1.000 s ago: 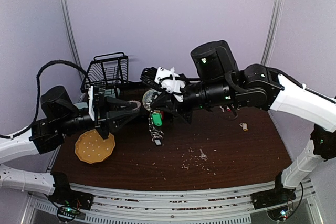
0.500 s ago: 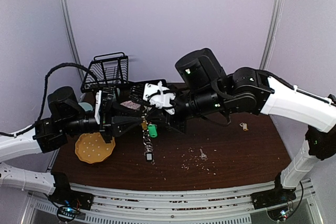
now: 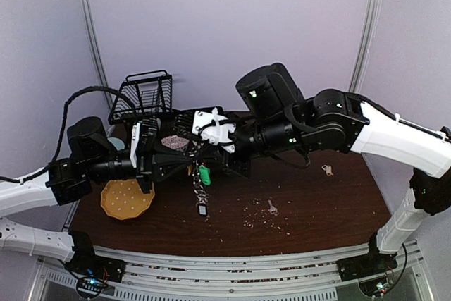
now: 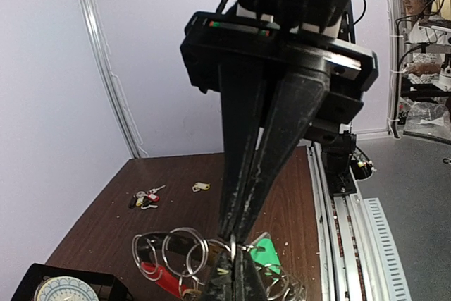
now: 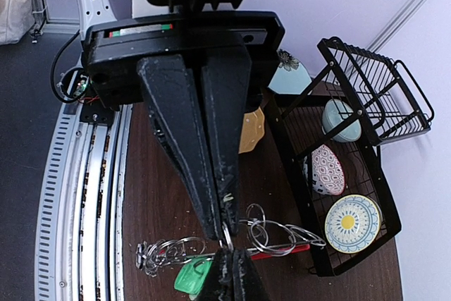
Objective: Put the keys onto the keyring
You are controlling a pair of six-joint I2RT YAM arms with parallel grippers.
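The keyring hangs in the air between my two grippers. It is a bunch of silver rings with a red clip (image 4: 156, 277) and a green tag (image 3: 205, 175). Its chain (image 3: 200, 194) dangles toward the table. My left gripper (image 3: 187, 166) and right gripper (image 3: 201, 163) meet tip to tip, both shut on one silver ring (image 5: 227, 235). In the left wrist view my left gripper (image 4: 236, 264) comes from below and the right gripper (image 4: 236, 232) from above. Loose keys lie on the table: a silver one (image 3: 272, 208), a yellow-tagged one (image 3: 328, 170) and a small bunch (image 4: 144, 199).
A black wire dish rack (image 3: 144, 96) with plates and bowls stands at the back left. A yellow plate (image 3: 127, 199) lies at the front left below the left arm. Crumbs are scattered mid-table near the silver key.
The left gripper has moved right and closed on the ring that the right gripper holds. The right arm shifted left and toward the front. The chain now hangs lower and nearer.
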